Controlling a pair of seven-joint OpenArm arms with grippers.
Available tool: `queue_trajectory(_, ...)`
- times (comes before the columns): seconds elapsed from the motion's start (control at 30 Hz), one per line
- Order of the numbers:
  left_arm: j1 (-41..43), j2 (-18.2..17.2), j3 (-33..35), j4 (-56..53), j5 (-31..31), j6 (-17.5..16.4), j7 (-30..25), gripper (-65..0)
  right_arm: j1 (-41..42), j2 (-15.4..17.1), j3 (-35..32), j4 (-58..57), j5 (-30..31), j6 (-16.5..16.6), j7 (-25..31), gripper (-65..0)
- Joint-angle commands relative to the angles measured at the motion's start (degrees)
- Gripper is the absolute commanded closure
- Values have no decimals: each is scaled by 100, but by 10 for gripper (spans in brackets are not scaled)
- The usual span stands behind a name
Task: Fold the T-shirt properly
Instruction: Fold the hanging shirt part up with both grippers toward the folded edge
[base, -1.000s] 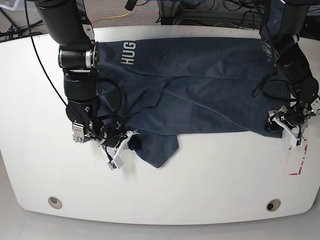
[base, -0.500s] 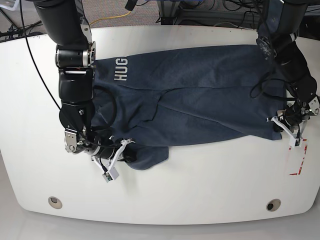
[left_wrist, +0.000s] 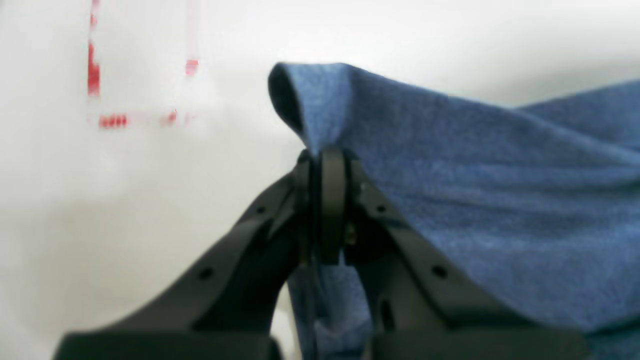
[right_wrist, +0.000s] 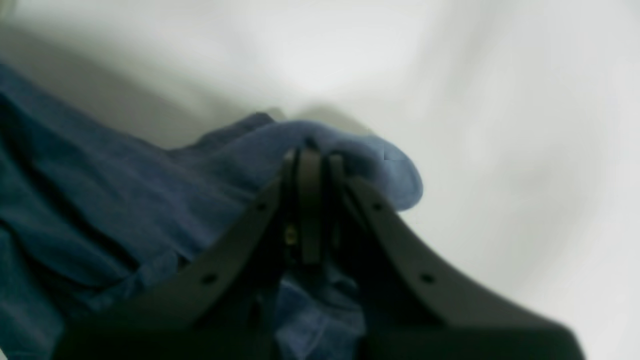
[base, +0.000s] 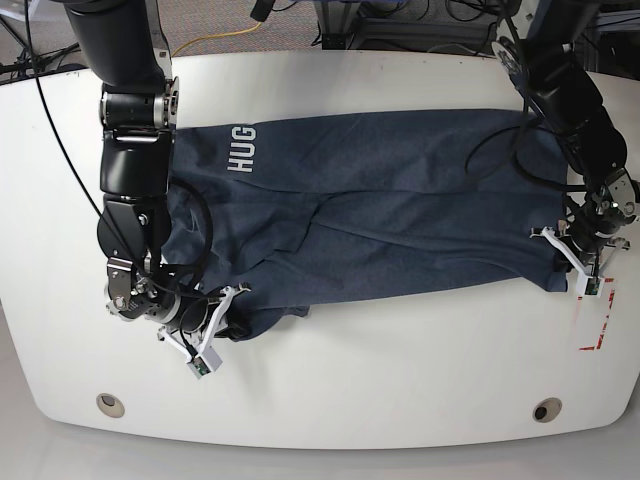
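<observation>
While the T-shirt lies spread across the far half of the white surface, lettering at its left end, the left hand is clamped on a fold at its near right corner, and the right hand pinches bunched cloth at the near left.

T-shirt: I've got it spread flat across the middle of the counter, lettering toward the base view's left.
Left end effector: at the shirt's near corner on that view's right, pinching the hem.
Right end effector: at the near corner on the view's left, fabric bunched in it.
Tape marks: just beside my left end effector, outside the shirt.
</observation>
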Motion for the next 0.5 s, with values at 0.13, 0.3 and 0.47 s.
queue_trajectory(0.13, 417, 74, -3, 1075, -48, 12, -122, 0, -40, 241, 44, 921, 141, 27, -390, 0)
queue_trajectory(0.3, 768, 48, -20, 1277, -57, 12, -122, 0, -401, 346, 211, 1554, 141, 36, -663, 0)
queue_trajectory(0.47, 1058, 39, -205, 1374, -154, 12, -122, 0, -823, 329, 721, 2196, 150, 45, -1102, 0)
